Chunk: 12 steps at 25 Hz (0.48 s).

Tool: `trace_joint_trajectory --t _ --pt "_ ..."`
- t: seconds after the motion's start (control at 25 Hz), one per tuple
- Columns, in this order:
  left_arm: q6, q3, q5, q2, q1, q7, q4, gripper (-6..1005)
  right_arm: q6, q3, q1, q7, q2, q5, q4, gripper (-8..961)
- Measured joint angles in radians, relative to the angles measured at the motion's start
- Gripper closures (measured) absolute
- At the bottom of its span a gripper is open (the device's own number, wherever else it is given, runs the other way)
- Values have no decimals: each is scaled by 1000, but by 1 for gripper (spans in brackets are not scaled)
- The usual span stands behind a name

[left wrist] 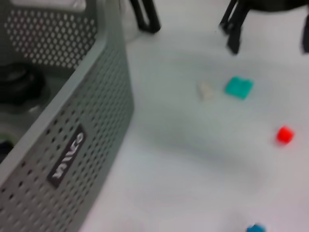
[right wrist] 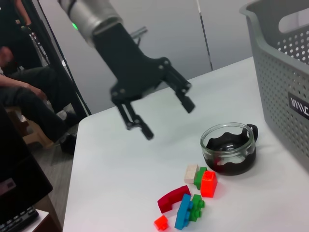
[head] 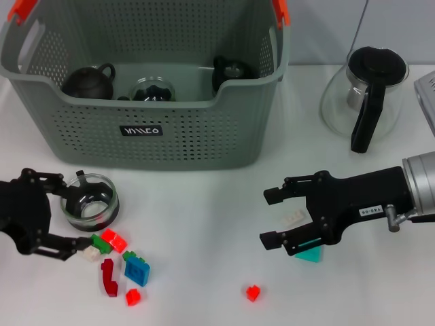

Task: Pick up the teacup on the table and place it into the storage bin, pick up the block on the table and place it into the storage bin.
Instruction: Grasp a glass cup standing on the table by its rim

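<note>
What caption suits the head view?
Both open hands, left and right, hover over scattered blocks and a glass teacup before the storage bin.

White table (head: pixel 204 204), matte, evenly lit. Grey wall (right wrist: pixel 203 34) behind it with a thin cable (right wrist: pixel 203 36) running down. Seated person (right wrist: pixel 29 96) in dark clothes off to the table's side. Dark floor (right wrist: pixel 58 179) below. Glass carafe (head: pixel 363 95), black handle, at table's back right.

Clear glass carafe with a black lid and handle (head: pixel 363 95) standing at the table's far right | corner of a pale grey box (head: pixel 426 92) just beside it | white tabletop (head: pixel 204 224) beneath both
</note>
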<state>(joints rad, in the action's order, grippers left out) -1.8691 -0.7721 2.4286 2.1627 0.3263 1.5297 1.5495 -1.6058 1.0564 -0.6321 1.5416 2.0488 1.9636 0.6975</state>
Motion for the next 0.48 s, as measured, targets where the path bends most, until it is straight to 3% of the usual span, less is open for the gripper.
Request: trace_joint_trajectory --t 0.48 --pt "172 -212 212 8 39 40 -19 240 29 -8 10 0 11 -1 -11 36"
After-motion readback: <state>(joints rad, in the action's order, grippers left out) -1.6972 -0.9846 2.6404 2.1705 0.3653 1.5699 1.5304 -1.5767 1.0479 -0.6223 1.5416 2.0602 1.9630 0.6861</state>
